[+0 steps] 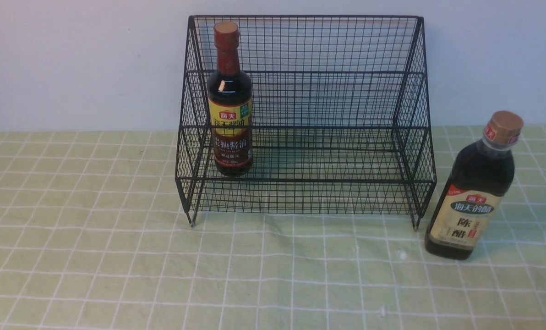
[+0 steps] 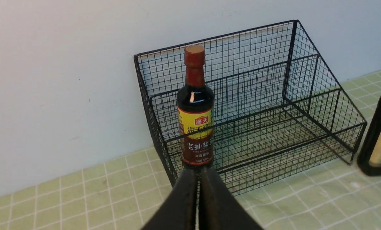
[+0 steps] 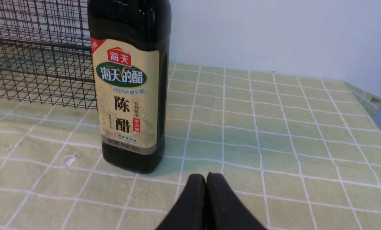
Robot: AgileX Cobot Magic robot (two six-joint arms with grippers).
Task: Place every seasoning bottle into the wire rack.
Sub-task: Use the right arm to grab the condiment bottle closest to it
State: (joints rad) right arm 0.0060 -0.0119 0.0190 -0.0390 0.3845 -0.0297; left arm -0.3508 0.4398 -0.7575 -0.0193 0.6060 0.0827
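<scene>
Right claw (image 3: 206,177) clenched, empty, over the checked tablecloth (image 3: 273,127), just short of the vinegar bottle (image 3: 129,95). Left claw (image 2: 198,172) also clenched, holding nothing, facing the soy sauce bottle (image 1: 230,114), which already stands in the wire rack (image 1: 305,17) at its 9 o'clock end. Vinegar bottle sits outside, 4 o'clock off the rack, near its front foot. Suggest: open wide, grip the body, lift clear of front rail and sloping side. Plenty of room from 12 to 3 o'clock inside.

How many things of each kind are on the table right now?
Racks: 1, the wire rack
Seasoning bottles: 2, the slim bottle standing inside the rack at its left end, and the wider bottle upright on the tablecloth outside the rack's right side
Total: 3
</scene>
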